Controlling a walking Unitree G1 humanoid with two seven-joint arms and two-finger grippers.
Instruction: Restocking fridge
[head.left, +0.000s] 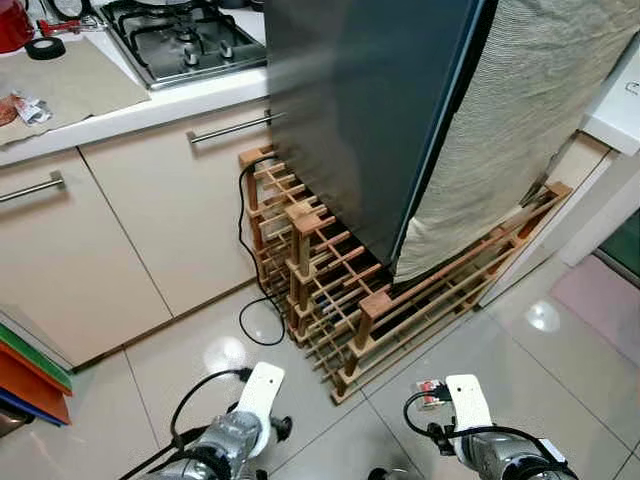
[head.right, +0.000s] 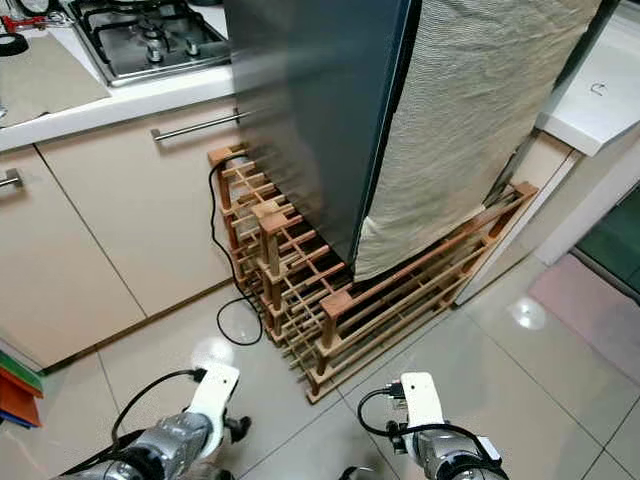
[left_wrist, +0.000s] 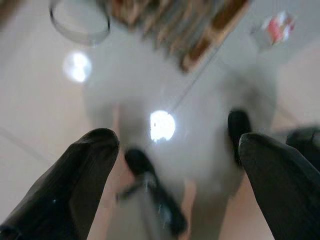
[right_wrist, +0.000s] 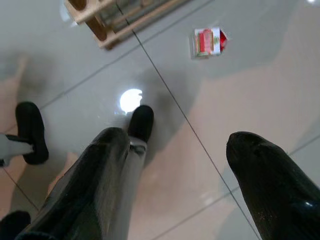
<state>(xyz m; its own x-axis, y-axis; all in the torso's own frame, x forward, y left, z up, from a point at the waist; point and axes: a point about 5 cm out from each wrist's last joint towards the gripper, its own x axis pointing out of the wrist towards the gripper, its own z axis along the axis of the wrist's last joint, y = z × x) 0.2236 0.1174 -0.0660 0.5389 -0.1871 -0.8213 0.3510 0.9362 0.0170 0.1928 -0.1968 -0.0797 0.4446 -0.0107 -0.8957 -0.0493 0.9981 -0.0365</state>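
Fridge stands ahead of and above both my grippers, door shut, nearer the right arm. My left gripper and right gripper hang low over the floor tiles, fingers spread, empty. Beyond them, the wooden rack sits at the fridge's foot.

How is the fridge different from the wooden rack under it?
The fridge is dark, smooth and tall; the rack is pale wood, low and full of open slots. A striped cloth hangs over the fridge, but nothing covers the rack. Only the rack stands on the tiled floor.
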